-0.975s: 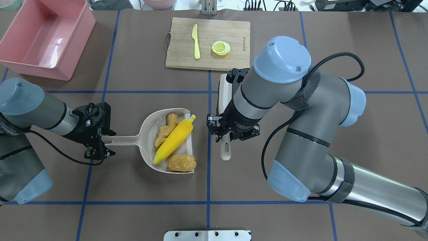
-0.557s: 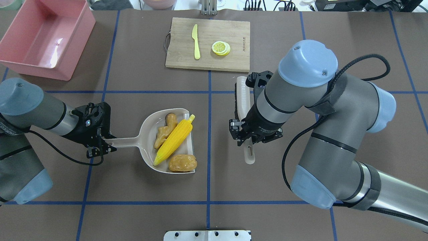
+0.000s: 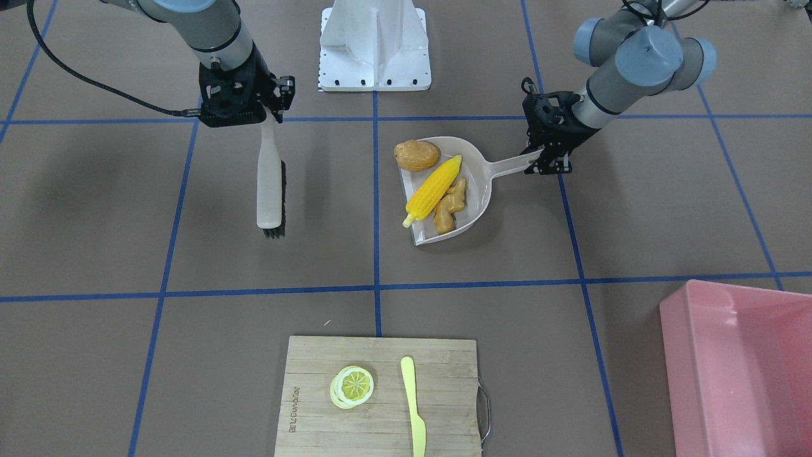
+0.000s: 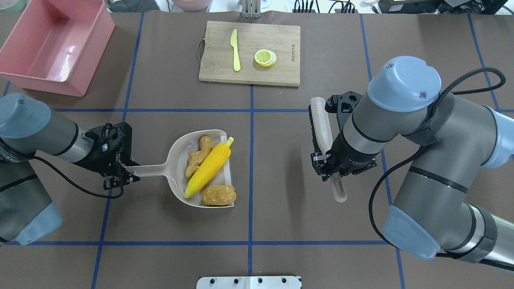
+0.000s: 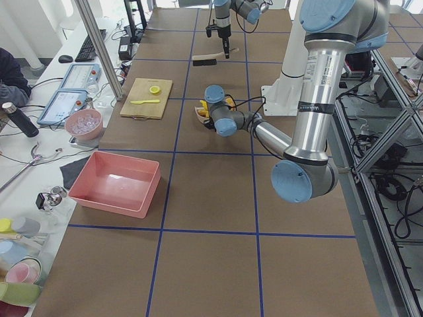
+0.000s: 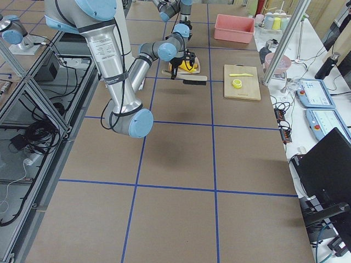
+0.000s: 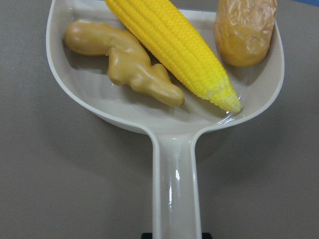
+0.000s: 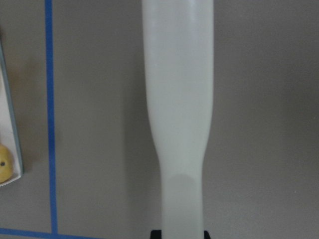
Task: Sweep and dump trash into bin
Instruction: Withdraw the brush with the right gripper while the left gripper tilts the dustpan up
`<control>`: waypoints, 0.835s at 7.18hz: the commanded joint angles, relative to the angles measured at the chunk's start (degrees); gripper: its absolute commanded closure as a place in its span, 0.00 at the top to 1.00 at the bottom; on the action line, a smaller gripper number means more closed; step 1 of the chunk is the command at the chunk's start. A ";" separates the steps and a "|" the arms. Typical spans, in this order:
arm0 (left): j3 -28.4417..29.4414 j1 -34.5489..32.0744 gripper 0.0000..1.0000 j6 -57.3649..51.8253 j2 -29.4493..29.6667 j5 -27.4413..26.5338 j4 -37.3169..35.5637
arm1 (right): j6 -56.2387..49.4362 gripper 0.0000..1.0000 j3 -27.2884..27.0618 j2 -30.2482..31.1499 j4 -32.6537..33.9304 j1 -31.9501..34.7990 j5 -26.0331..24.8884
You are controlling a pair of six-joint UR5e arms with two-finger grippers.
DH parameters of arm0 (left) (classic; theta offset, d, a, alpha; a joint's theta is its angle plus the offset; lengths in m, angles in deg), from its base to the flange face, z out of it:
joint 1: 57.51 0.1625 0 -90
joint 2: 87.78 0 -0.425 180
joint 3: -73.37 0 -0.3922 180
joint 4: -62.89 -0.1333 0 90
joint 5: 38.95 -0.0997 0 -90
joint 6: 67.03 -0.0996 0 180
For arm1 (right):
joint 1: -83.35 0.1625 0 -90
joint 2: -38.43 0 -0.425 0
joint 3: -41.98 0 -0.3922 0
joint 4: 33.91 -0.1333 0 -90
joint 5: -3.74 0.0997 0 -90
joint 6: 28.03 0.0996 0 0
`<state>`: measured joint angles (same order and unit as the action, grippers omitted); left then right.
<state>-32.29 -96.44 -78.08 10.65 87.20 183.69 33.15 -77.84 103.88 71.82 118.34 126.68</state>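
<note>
a brown counter (image 4: 281,224) crossed by blue tape lines (image 4: 249,257); a slanting metal post (image 5: 99,49) at its edge, a cluttered white side desk (image 5: 39,158) beyond it.

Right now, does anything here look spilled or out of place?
Nothing stands out. The corn, potato and ginger all lie inside the dustpan, none on the table; the pink bin sits upright and empty.
</note>
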 commanded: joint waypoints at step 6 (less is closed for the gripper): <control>0.19 0.08 0.08 7.43 0.89 0.06 9.69 | -11.06 0.00 -6.82 11.33 6.33 4.03 -4.62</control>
<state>-32.20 -96.32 -72.12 11.54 87.33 190.30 24.03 -82.96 111.88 77.70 121.58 123.14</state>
